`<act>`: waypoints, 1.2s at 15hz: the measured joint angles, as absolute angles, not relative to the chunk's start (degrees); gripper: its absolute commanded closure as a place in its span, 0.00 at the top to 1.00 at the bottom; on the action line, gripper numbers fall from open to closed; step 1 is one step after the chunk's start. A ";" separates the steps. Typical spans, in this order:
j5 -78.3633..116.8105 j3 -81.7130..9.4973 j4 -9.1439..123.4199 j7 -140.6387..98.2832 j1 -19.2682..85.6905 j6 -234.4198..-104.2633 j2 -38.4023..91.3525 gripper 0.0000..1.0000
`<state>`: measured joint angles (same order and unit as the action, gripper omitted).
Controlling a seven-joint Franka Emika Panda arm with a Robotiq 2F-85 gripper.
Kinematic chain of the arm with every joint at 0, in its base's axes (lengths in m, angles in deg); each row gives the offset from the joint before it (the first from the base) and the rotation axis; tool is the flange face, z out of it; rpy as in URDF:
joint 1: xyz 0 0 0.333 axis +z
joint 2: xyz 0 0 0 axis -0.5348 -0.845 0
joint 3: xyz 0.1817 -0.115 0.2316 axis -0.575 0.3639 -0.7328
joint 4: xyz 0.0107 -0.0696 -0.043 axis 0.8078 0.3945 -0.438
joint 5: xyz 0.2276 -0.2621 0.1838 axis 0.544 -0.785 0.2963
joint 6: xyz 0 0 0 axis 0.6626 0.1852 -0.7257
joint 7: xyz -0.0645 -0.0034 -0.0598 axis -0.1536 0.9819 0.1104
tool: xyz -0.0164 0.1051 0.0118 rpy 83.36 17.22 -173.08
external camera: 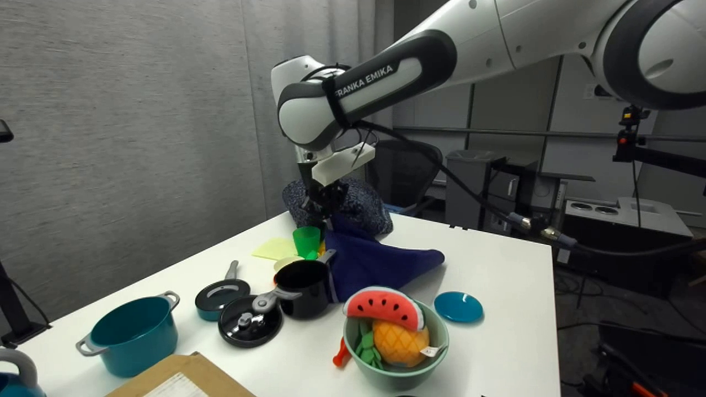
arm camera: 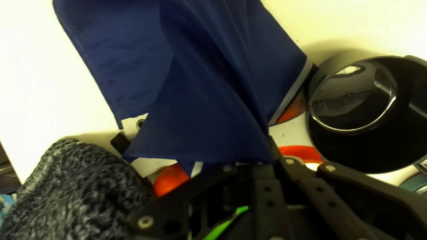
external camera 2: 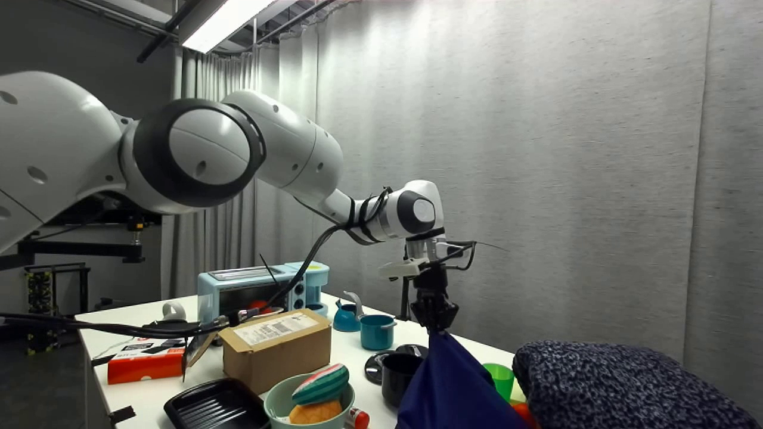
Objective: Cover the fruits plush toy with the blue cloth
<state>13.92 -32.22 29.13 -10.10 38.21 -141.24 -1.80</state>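
Observation:
My gripper (external camera: 325, 208) is shut on the blue cloth (external camera: 372, 267), at its upper corner. In an exterior view the cloth hangs in folds below the gripper (external camera 2: 437, 325), and its lower part spreads over the table. In the wrist view the cloth (arm camera: 206, 106) runs up and away from the fingertips (arm camera: 267, 153), which it partly hides. The fruit plush toys, a watermelon slice (external camera: 384, 306) and a pineapple (external camera: 400, 343), lie in the pale green bowl (external camera: 386, 379), uncovered and apart from the cloth. The watermelon's striped rind (external camera 2: 322, 384) faces that exterior view.
A black pot (external camera: 306, 295) stands beside the cloth. A speckled navy mound (external camera 2: 620, 387) and a green cup (external camera: 306, 241) are near the gripper. A teal lid (external camera: 459, 307), black lid (external camera: 251, 325), teal pot (external camera: 132, 336) and cardboard box (external camera 2: 280, 351) stand around the bowl's side.

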 measured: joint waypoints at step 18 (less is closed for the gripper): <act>8.95 -32.53 54.26 -12.20 34.40 -147.99 18.25 0.00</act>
<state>8.95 -32.53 54.26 -12.20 34.40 -147.99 18.25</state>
